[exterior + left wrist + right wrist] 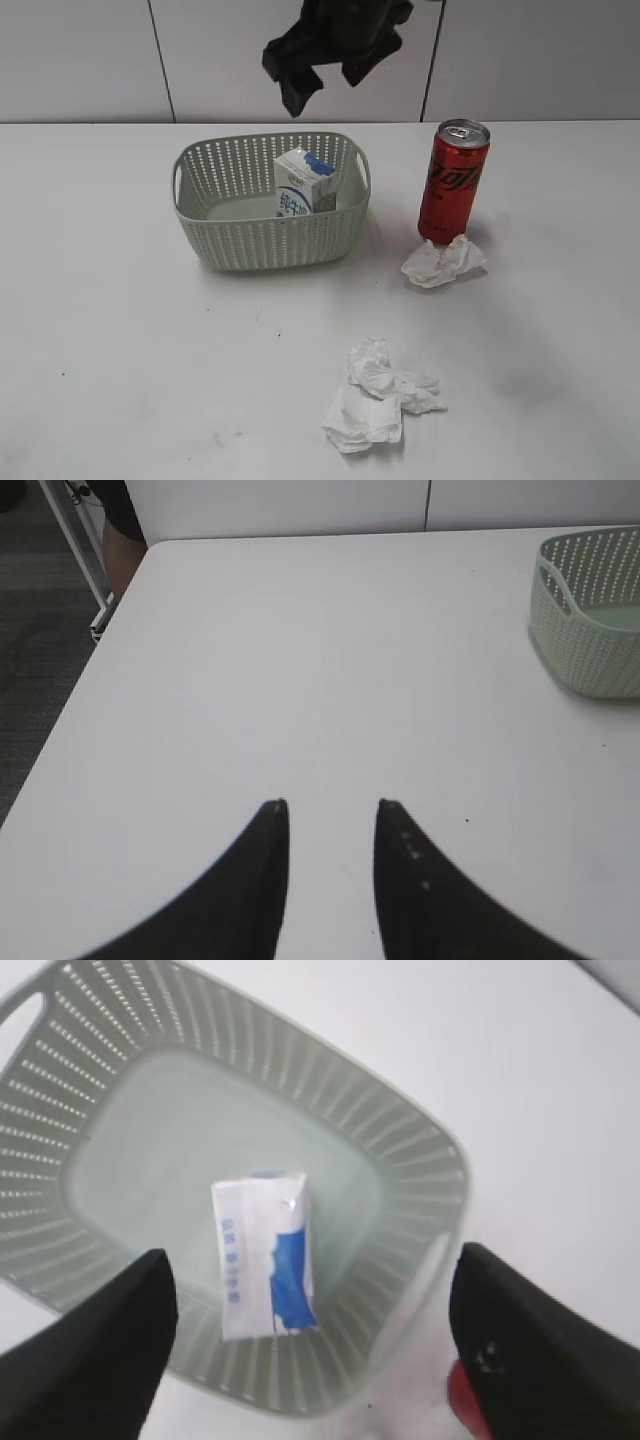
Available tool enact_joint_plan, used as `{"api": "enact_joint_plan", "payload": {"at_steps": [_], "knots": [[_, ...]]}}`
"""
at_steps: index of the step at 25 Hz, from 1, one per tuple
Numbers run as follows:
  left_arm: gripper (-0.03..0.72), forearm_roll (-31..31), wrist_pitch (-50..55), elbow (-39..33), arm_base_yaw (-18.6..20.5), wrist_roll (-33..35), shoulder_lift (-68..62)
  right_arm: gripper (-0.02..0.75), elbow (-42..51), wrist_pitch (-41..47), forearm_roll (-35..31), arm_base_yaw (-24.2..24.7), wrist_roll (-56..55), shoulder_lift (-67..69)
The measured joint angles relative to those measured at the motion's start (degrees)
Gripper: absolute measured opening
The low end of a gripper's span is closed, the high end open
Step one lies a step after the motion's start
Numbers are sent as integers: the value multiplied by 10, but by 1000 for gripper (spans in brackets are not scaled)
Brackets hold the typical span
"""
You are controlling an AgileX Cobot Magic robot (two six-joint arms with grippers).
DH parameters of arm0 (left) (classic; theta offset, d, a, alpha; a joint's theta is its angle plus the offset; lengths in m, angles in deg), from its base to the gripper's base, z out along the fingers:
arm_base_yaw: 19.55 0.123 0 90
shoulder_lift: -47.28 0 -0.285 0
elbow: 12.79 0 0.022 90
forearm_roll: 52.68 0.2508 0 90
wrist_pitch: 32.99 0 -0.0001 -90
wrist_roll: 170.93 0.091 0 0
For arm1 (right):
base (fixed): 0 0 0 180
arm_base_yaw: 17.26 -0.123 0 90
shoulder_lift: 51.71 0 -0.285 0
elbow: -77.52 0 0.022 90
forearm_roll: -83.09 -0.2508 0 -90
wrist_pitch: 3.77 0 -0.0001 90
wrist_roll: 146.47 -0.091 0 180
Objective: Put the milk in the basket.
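The milk (303, 183), a small white carton with blue lettering, stands upright inside the pale green basket (270, 243) near its right side. In the right wrist view the milk (264, 1255) stands on the floor of the basket (420, 1170). My right gripper (330, 62) hangs open and empty high above the basket; its two fingers (312, 1260) are spread wide, apart from the carton. My left gripper (332, 805) is open and empty over bare table left of the basket (590, 610).
A tall red soda can (452, 182) stands right of the basket, with a crumpled tissue (443, 262) at its foot. Another crumpled tissue (377, 405) lies at the front middle. The table's left edge (70, 695) drops to dark floor.
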Motion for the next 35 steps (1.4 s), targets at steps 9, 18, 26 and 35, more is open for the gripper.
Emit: {"api": "enact_joint_plan", "payload": {"at_steps": [9, 18, 26, 35], "knots": [[221, 0, 0, 0, 0, 0, 0, 659, 1, 59, 33, 43, -33, -89], [221, 0, 0, 0, 0, 0, 0, 643, 148, 59, 33, 122, -42, -222], [221, 0, 0, 0, 0, 0, 0, 615, 356, 60, 34, 199, -60, -372], [221, 0, 0, 0, 0, 0, 0, 596, 579, 29, 39, 201, -93, -598]]}}
